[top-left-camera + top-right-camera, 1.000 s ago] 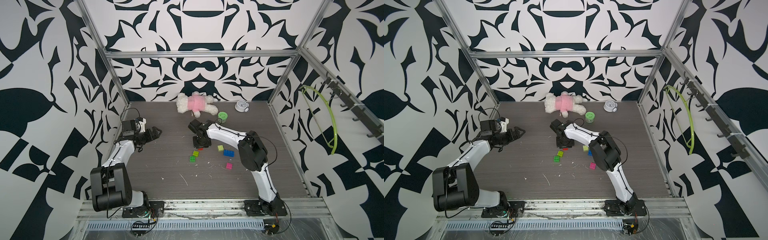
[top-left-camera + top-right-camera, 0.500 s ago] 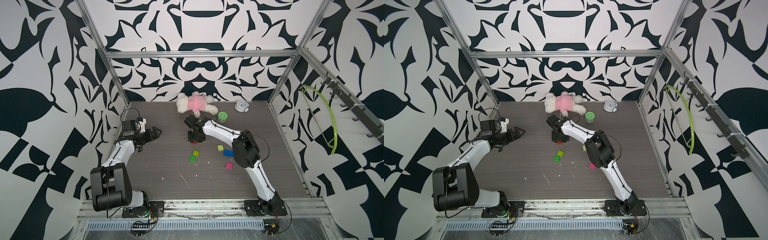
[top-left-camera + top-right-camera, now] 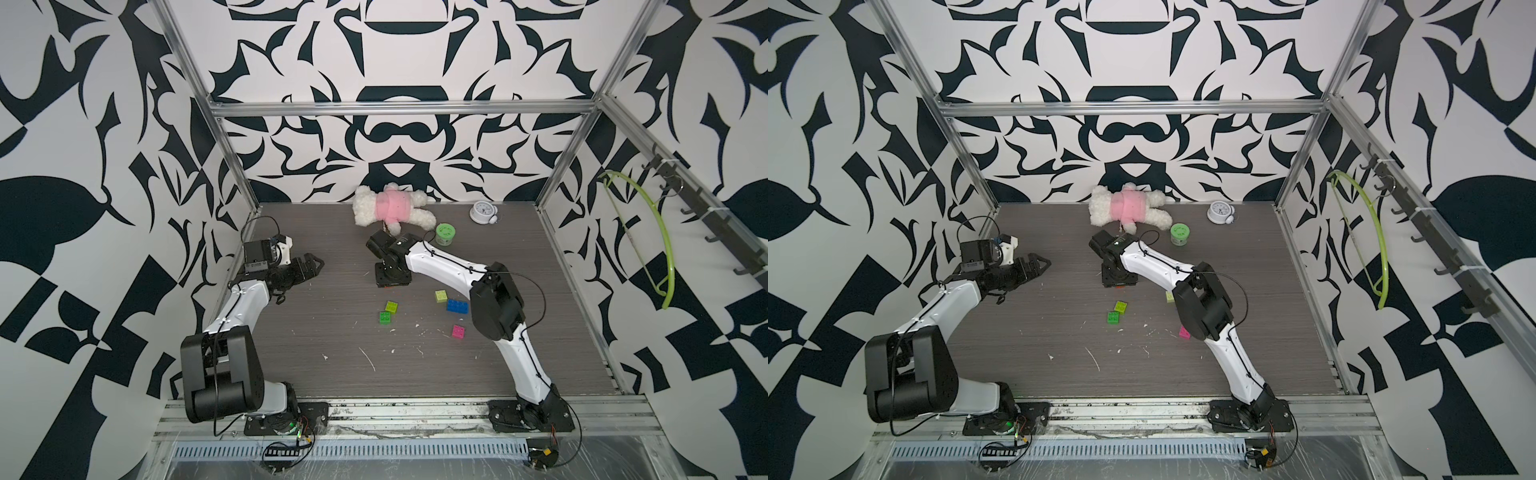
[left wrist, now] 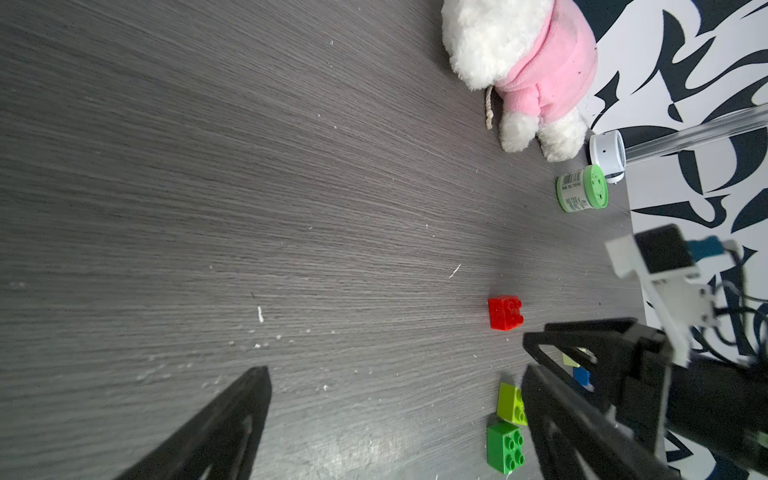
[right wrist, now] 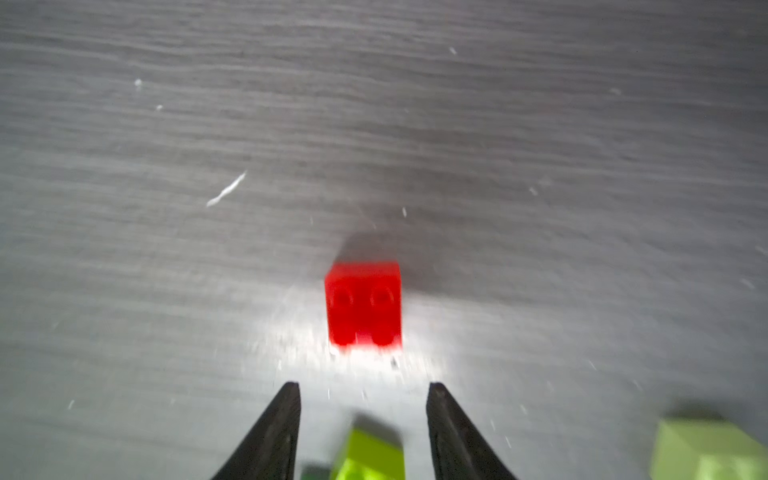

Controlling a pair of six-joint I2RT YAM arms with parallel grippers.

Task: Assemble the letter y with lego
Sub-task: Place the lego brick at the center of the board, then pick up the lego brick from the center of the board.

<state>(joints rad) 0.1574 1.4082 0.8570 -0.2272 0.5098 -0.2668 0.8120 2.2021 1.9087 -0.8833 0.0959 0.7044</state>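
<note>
The lego bricks lie loose and apart on the dark table, and no letter y shows. A red brick (image 5: 363,305) rests on the table just beyond the tips of my right gripper (image 5: 363,386), which is open and holds nothing. That gripper (image 3: 390,282) points down at mid-table. Nearer the front lie a yellow-green brick (image 3: 391,306) and a green brick (image 3: 385,317), side by side. Further right are another yellow-green brick (image 3: 441,296), a blue brick (image 3: 457,306) and a pink brick (image 3: 458,331). My left gripper (image 3: 311,266) hovers at the left, open and empty.
A white plush toy in pink (image 3: 388,208) lies at the back wall. A green round jar (image 3: 445,233) and a small alarm clock (image 3: 482,212) stand to its right. A green hanger (image 3: 648,232) hangs on the right wall.
My right gripper carried the red brick a little left and toward the back, then its jaws parted and the brick now lies free. The left arm has not moved.
</note>
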